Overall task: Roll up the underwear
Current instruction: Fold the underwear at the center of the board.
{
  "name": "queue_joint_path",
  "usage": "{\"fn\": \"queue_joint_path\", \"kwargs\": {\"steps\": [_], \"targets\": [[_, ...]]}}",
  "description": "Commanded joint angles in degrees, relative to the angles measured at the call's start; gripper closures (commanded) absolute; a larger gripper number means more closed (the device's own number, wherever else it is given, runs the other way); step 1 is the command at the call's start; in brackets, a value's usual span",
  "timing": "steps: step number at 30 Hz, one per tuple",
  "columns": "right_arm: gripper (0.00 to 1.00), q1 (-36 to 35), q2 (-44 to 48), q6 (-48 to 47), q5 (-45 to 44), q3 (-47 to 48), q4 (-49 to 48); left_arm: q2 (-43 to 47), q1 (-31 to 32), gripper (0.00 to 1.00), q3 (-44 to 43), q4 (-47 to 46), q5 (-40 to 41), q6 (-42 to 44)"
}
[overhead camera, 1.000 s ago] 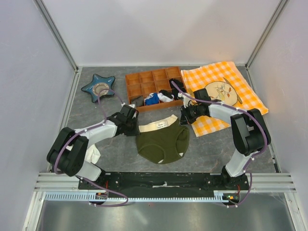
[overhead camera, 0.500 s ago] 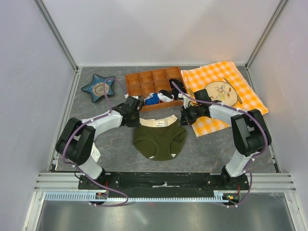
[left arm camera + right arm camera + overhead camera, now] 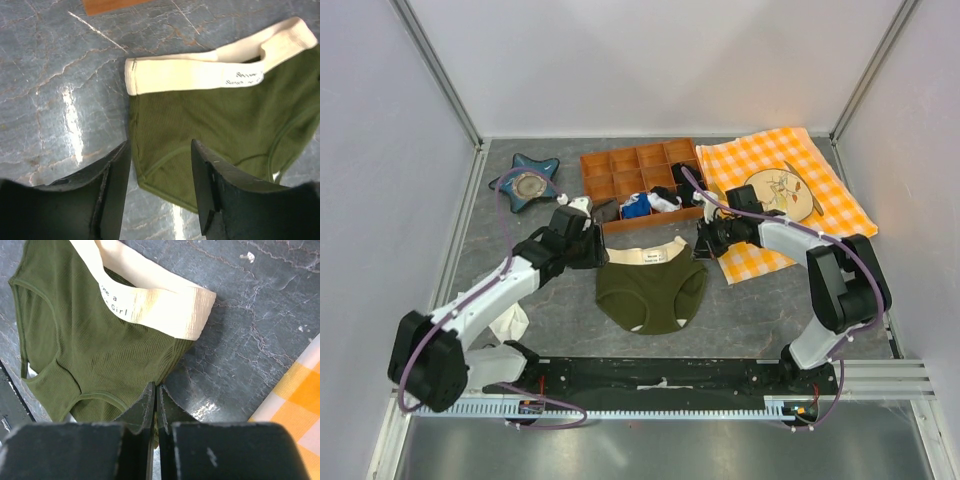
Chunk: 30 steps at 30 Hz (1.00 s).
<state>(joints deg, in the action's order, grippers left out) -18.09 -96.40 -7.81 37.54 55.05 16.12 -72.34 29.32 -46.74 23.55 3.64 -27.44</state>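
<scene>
The underwear [image 3: 650, 290] lies flat on the grey table, dark olive with a cream waistband [image 3: 645, 256] toward the far side. In the left wrist view the underwear [image 3: 215, 120] spreads under and beyond my left gripper [image 3: 161, 172]. That gripper is open and holds nothing, hovering over the garment's left edge. From above, the left gripper [image 3: 592, 248] sits just left of the waistband. My right gripper [image 3: 703, 243] is at the waistband's right end. In the right wrist view the right gripper [image 3: 156, 390] is shut on the side edge of the underwear [image 3: 85, 340], with a sliver of cloth between its fingers.
A wooden compartment tray [image 3: 620, 163] stands behind the garment, with black, blue and white small garments [image 3: 645, 205] in its front row. A blue star dish [image 3: 525, 180] sits at the far left. An orange checked cloth [image 3: 830, 210] with a plate [image 3: 775, 190] lies at the right. A white cloth [image 3: 510, 322] lies by the left arm.
The left gripper closed, then opened, and now hovers free over the cloth; the left arm lifted. The underwear shifted and lies flatter than a second ago. The right gripper stayed put.
</scene>
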Motion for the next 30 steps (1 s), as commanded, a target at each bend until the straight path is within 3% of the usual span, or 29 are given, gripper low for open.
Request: {"fn": "queue_joint_path", "kwargs": {"steps": [1,4,13,30], "targets": [[0.94,-0.1,5.2,0.3,-1.1,-0.1,-2.3,9.6,-0.2,0.39,3.0,1.5,-5.6,-0.2],[0.94,-1.4,7.4,-0.4,-3.3,0.0,-2.4,13.3,-0.2,0.38,6.6,1.1,-9.4,-2.7],[0.94,-9.7,7.5,-2.0,-7.1,2.9,1.1,24.2,-0.2,0.38,13.4,2.0,-11.1,-8.2],[0.93,-22.2,-0.2,1.0,-10.3,15.3,4.4,35.7,-0.2,0.38,13.4,8.8,-8.6,-11.2]]}}
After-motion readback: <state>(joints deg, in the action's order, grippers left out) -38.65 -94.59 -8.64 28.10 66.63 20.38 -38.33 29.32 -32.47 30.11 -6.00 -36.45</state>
